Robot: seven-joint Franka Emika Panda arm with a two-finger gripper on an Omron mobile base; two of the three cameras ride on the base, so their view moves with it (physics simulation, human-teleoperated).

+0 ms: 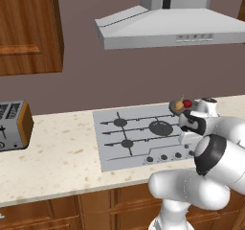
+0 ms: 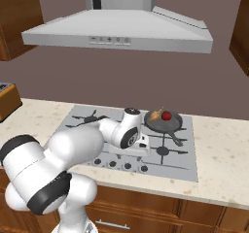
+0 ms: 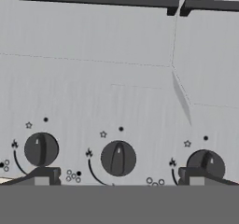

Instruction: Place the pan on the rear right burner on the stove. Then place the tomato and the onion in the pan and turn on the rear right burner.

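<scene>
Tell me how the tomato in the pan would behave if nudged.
The tomato looks round and glossy, so it would probably roll and feel slippery. The low wall of the pan would likely stop it. It sits close to the onion, so a nudge may bump that too.

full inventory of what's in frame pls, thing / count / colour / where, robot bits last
stove: 1, silver-grey with black burners and grates, set in the counter
knobs: row along the stove's front edge, dark; three show in the hand view
pan: 1, dark grey, on the rear right burner, handle toward the front
tomato: 1, red, in the pan
onion: 1, tan, in the pan beside the tomato
range hood: 1, silver-grey, above the stove
counter: 1, beige speckled, either side of the stove
toaster: 1, silver with brown side, on the counter's left end
wall cabinet: brown wood, upper left
base cabinets: brown wood, below the counter
arm: 1, white with dark joints
gripper: 1, dark fingertips, open, over the knob row
</scene>
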